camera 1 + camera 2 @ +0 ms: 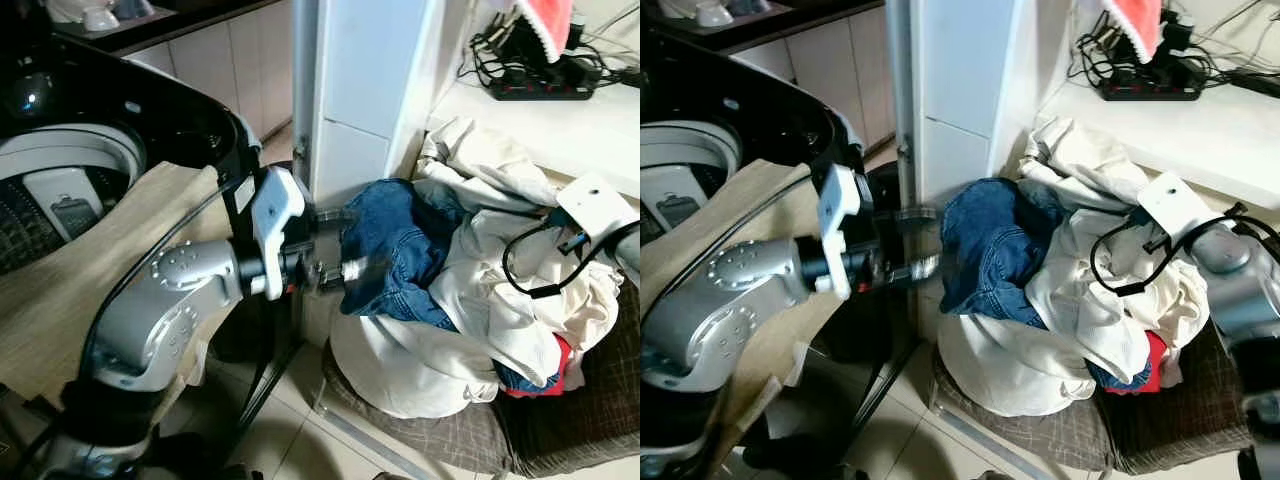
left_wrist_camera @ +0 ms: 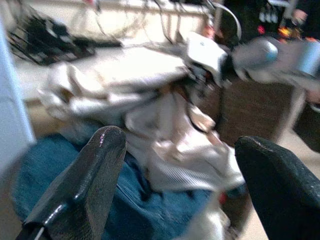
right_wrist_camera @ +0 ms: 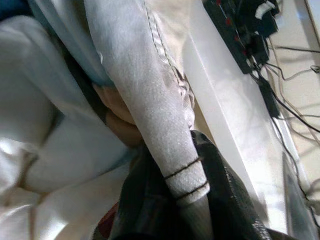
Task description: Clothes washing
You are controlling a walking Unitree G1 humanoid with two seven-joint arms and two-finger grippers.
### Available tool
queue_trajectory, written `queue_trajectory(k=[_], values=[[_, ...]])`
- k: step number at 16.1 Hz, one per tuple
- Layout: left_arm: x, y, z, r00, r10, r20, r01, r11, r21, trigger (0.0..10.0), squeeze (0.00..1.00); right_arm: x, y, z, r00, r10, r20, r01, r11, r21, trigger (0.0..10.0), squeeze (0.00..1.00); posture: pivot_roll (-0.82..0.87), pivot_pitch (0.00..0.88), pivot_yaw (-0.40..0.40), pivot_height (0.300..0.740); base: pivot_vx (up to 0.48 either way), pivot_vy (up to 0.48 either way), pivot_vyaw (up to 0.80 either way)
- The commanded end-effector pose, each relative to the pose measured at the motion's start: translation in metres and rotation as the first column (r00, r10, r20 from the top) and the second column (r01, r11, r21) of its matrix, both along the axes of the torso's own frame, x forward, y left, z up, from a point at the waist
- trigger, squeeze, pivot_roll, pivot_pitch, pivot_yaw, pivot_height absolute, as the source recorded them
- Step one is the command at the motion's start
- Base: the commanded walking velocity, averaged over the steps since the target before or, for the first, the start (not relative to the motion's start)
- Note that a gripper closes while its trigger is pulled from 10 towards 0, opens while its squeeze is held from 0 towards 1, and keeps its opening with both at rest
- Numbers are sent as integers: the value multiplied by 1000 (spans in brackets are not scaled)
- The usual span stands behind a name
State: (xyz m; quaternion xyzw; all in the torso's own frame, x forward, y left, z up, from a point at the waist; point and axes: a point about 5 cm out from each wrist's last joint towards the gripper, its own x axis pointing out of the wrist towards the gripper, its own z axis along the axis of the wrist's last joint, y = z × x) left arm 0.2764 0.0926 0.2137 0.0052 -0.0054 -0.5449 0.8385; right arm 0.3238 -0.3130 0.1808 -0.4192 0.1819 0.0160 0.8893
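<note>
The washing machine (image 1: 60,190) sits open at my ten o'clock, its drum dark, with a beige cloth (image 1: 90,290) draped over its front edge; I can't make out any laundry inside. At my two o'clock the laundry pile (image 1: 470,290) is heaped on a brown checked cushion (image 1: 590,400): white garments (image 1: 400,375), with blue jeans (image 1: 400,250) lying on its left side and a scrap of red low down. So by my reckoning the loading is barely started, and nearly the whole pile is left to move.

My left gripper (image 1: 335,245) is at twelve o'clock, at the near edge of the jeans, its fingers (image 2: 85,185) spread apart with denim beyond their tips, not yet closed on it. My right gripper (image 1: 1185,275) is pushed into the white cloth at three o'clock; I cannot tell whether it is clamped on anything.
</note>
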Motion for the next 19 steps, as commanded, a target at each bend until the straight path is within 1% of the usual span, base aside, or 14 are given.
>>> queue_trajectory(k=[1, 3, 5, 6, 7, 9, 10, 12, 13, 14, 15, 17, 18, 19], values=[[9, 4, 14, 993, 77, 93, -77, 997, -10, 10000, 0, 0, 2, 40, 990, 41, 132, -47, 998, 42, 0, 0, -80, 12, -45, 740, 0, 0, 0], [18, 5, 25, 965, 146, 216, -151, 989, 5, 10000, 0, -2, 11, 75, 964, 113, 239, -136, 987, 81, 0, 0, -83, 13, -45, 740, 0, 0, 0], [21, 4, 36, 947, 182, 264, -175, 983, -50, 10000, 0, -5, 18, 98, 937, 161, 311, -210, 969, 133, 0, 0, -86, 12, -43, 740, 0, 0, 0], [23, 4, 47, 932, 207, 296, -183, 977, -107, 10000, 0, -8, 28, 114, 907, 212, 364, -304, 927, 218, 0, 0, -88, 11, -43, 740, 0, 0, 0], [23, 3, 60, 916, 223, 332, -175, 970, -169, 10000, 0, -14, 44, 131, 849, 301, 434, -453, 838, 305, 0, 0, -90, 10, -43, 740, 0, 0, 0], [20, 1, 76, 904, 213, 371, -130, 963, -237, 10000, 0, -24, 63, 139, 769, 428, 475, -616, 694, 372, 0, 0, -91, 9, -48, 740, 0, 0, 0], [17, -1, 85, 893, 199, 404, -97, 961, -258, 10000, 0, -28, 69, 137, 741, 475, 474, -660, 643, 389, 0, 0, -89, 9, -52, 740, 0, 0, 0], [8, -15, 97, 887, 110, 448, 7, 968, -252, 10000, 0, -33, 75, 130, 708, 500, 498, -706, 486, 516, 0, 0, -84, 9, -63, 740, 0, 0, 0], [7, -17, 97, 885, 103, 454, 15, 969, -247, 10000, 0, -34, 76, 129, 702, 502, 505, -711, 462, 530, 0, 0, -84, 9, -63, 740, 0, 0, 0], [5, -33, 93, 890, 52, 454, 67, 968, -241, 10000, 0, -36, 78, 124, 678, 498, 541, -726, 338, 598, 0, 0, -84, 7, -63, 740, 0, 0, 0], [2, -43, 87, 892, 10, 451, 99, 971, -218, 10000, 0, -37, 79, 122, 664, 491, 564, -732, 272, 625, 0, 0, -86, 5, -61, 740, 0, 0, 0], [0, -55, 75, 890, -53, 453, 132, 981, -144, 10000, 0, -40, 79, 120, 659, 477, 582, -728, 211, 652, 0, 0, -87, 3, -62, 740, 0, 0, 0], [0, -64, 62, 903, -84, 421, 132, 987, -87, 10000, 0, -41, 81, 119, 664, 457, 592, -718, 170, 675, 0, 0, -89, 1, -61, 740, 0, 0, 0], [3, -68, 54, 897, -74, 437, 103, 994, -43, 10000, 0, -42, 85, 116, 667, 475, 574, -710, 174, 682, 0, 0, -95, 1, -56, 740, 0, 0, 0]])
